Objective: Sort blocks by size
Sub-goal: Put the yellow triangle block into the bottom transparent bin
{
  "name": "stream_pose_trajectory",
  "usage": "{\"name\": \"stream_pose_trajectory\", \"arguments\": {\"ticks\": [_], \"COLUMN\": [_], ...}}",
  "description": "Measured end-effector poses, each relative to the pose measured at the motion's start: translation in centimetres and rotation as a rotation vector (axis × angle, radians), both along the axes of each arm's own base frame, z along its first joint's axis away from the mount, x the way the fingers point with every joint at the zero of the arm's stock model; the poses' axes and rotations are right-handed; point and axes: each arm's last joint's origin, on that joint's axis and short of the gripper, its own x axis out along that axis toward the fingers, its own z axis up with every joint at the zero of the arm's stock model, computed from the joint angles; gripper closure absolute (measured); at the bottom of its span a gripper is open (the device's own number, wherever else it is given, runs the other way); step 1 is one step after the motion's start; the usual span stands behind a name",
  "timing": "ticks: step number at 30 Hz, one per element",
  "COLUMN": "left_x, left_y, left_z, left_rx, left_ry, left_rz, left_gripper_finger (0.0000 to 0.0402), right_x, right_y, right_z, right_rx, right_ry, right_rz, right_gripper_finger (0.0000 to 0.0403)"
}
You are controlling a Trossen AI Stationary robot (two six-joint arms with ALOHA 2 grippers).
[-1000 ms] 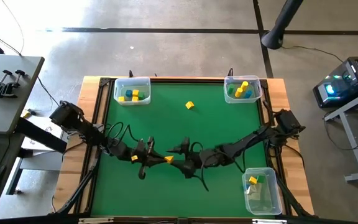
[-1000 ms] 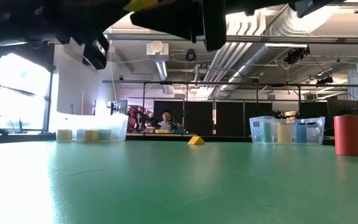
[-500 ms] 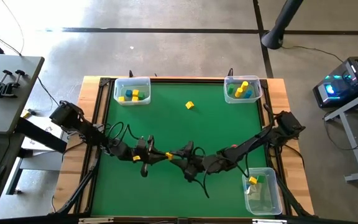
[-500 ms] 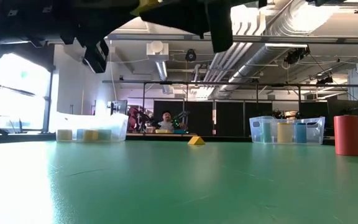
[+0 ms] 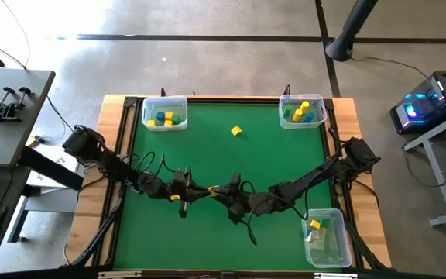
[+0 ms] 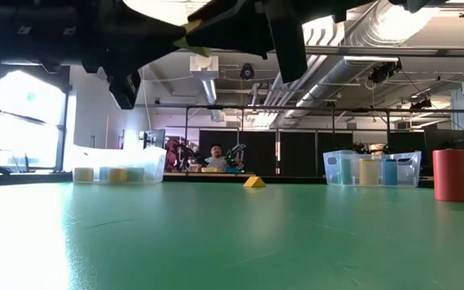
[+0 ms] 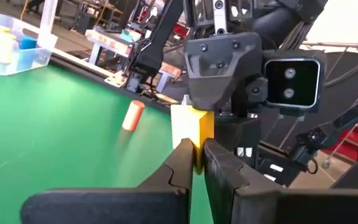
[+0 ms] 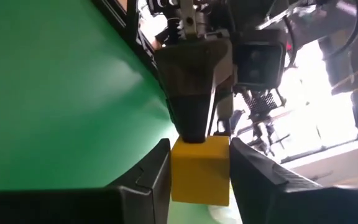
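Note:
Over the middle of the green table my two grippers meet tip to tip around one small yellow block [image 5: 212,190], held well above the mat. My left gripper [image 5: 204,191] comes from the left and is shut on it. My right gripper [image 5: 221,191] comes from the right, its fingers against the block's sides [image 8: 199,169]. In the low view the block [image 6: 192,37] shows only as a yellow sliver under the dark arms. Another yellow block [image 5: 237,131] lies flat on the mat toward the far edge. My left gripper pinches the near edge of the yellow block [image 7: 195,154] between its two fingertips, level, from the table's left; the block stands up beyond the tips, clear of the table. My right gripper has the block's two opposite sides [image 8: 178,174] between its fingers [image 8: 157,177], level, from the table's right.
Clear bins with blocks stand at the far left corner [image 5: 165,113], the far right corner [image 5: 301,110] and the near right [image 5: 324,236]. A red cylinder [image 6: 449,175] stands at the table's edge. Open mat lies on the near side of both arms.
My right gripper has closed its wide-open fingers in around the yellow block that my left gripper holds. Both wrists have turned a little, and the block has stayed in the air at about the same place.

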Motion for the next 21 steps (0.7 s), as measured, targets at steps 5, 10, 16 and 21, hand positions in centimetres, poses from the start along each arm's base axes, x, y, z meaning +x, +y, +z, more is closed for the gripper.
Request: {"name": "stream_pose_trajectory", "arguments": {"ticks": [5,10,16,21], "left_x": [0.0,0.0,0.0,0.0], "left_y": [0.1,0.1,0.0,0.0], "left_z": [-0.3,-0.5,-0.8,-0.9], "left_rx": [0.011,0.006,0.018,0.035], "left_ry": [0.023,0.044,0.081,0.093], "left_rz": [0.011,0.011,-0.004,-0.011], "left_gripper_finger": [0.0366,0.0354,0.0344,0.0339], "right_x": [0.2,0.2,-1.0,-4.6], "right_y": [-0.8,-1.0,-0.8,0.2], "right_z": [-0.3,-0.5,-1.3,-0.4], "right_rx": [0.101,0.167,0.247,0.343], "right_ry": [0.010,0.009,0.105,0.214], "right_rz": [-0.039,-0.075,-0.173,-0.315], "right_gripper_finger": [0.0278,0.0275,0.0269,0.0270]}}
